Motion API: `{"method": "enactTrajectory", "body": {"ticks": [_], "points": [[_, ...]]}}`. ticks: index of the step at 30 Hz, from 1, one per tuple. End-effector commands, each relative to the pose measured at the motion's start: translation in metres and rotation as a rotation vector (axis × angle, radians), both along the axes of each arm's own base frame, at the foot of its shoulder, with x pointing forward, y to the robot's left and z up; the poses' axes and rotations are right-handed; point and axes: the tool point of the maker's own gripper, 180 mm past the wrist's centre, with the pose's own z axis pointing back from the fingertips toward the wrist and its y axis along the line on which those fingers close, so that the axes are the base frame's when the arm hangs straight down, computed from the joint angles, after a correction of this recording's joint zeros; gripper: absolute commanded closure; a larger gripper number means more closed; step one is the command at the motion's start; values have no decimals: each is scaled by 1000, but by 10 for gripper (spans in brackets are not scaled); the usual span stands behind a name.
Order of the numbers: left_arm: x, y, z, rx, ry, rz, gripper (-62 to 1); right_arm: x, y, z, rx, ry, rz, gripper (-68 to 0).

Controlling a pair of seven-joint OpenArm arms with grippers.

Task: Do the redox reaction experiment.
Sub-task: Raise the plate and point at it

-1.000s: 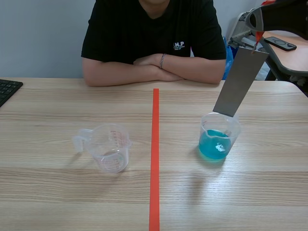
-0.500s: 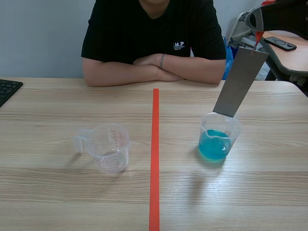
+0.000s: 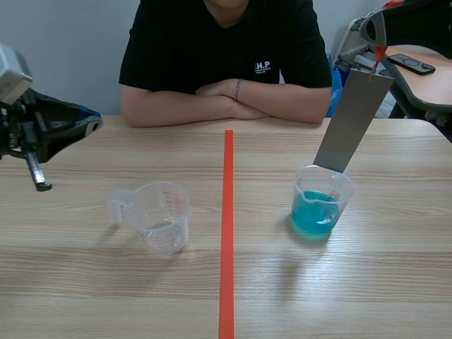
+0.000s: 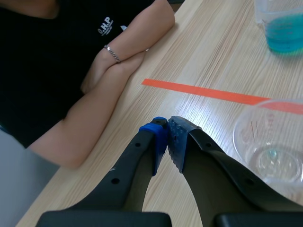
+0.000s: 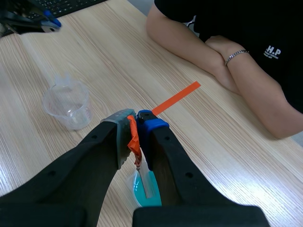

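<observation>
- The left arm (image 3: 49, 127) hovers over the counter's (image 3: 85, 282) left side, jaws clenched on nothing.
- An empty clear cup (image 3: 164, 215) stands left of the tape (image 3: 227, 212).
- The right arm (image 3: 417, 21) is raised high, jaws grasping a grey strip (image 3: 352, 120) that slants down to the rim of the cup of blue liquid (image 3: 316, 212).

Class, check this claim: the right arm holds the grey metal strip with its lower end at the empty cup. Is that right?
No. The scene view shows the metal strip with its lower end at the cup of blue liquid, not the empty cup.
</observation>
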Motion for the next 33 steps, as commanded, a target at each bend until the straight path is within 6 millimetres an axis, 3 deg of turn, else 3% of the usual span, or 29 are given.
{"method": "enactTrajectory", "body": {"ticks": [1, 14, 26, 33], "points": [[7, -12, 6, -47, -7, -9, -40, -1, 1, 16, 9, -49, 18, -15], [22, -115, -9, -111, 64, -178, -40, -1, 1, 16, 8, -48, 18, -15], [-1, -199, -12, -158, 111, -318, -40, -1, 1, 16, 8, -48, 18, -15], [-10, -232, -18, -169, 150, -362, -40, -1, 1, 16, 8, -48, 18, -15]]}}
